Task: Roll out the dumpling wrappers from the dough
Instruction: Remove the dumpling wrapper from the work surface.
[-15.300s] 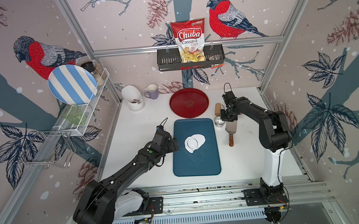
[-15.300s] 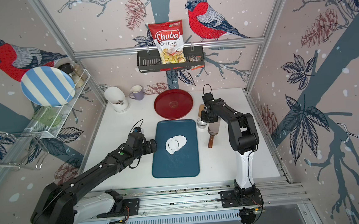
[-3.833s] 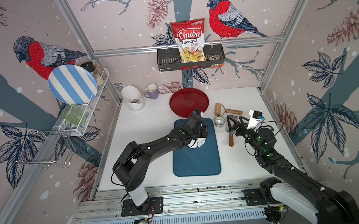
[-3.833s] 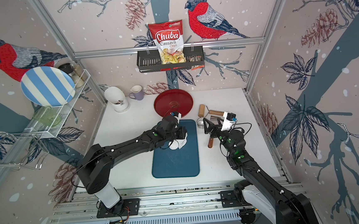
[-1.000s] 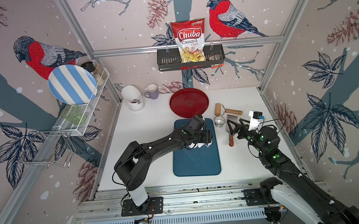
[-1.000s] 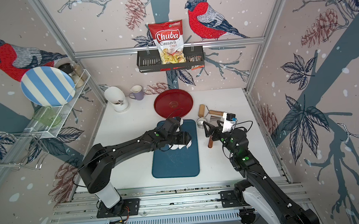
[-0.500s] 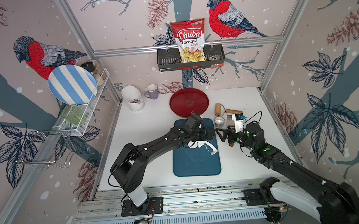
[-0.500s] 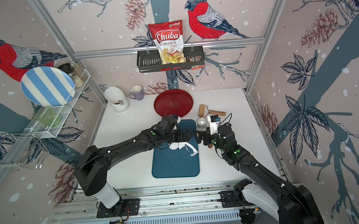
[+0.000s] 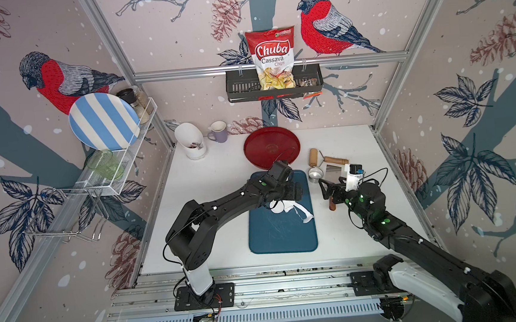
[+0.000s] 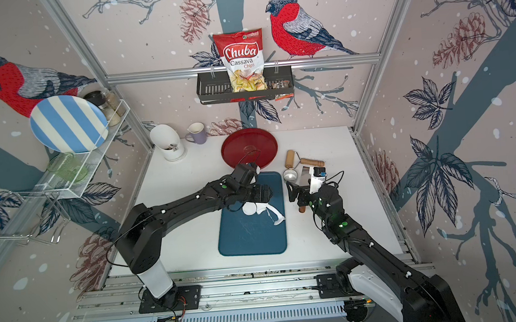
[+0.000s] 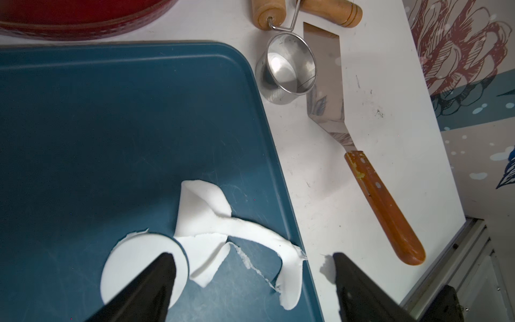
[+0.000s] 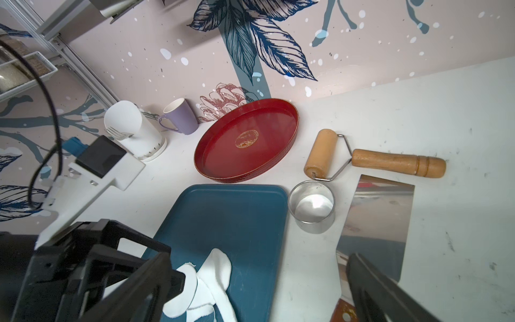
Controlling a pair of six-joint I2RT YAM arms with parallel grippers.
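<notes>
A round white dumpling wrapper (image 9: 276,209) (image 11: 133,259) lies flat on the blue board (image 9: 282,237) (image 11: 111,125). Beside it, touching its edge, sprawls the ragged, curled dough (image 9: 303,211) (image 11: 203,212), its torn tail reaching the board's right rim. My left gripper (image 9: 296,192) (image 11: 250,258) hovers open over both, one finger above the wrapper, the other past the board's edge, holding nothing. My right gripper (image 9: 325,189) (image 12: 259,264) stands open just right of the board, above the spatula's handle, empty.
Right of the board lie a steel ring (image 9: 315,173) (image 12: 311,206), a spatula (image 12: 379,212) and a wooden roller (image 9: 314,157). A red tray (image 9: 271,147) sits behind the board. A purple mug (image 9: 220,132) and white holder (image 9: 191,141) stand at the back left.
My left gripper opened and let the dough scrap fall toward the board's right edge, baring the round wrapper. My right gripper swung in toward the board, then eased back slightly.
</notes>
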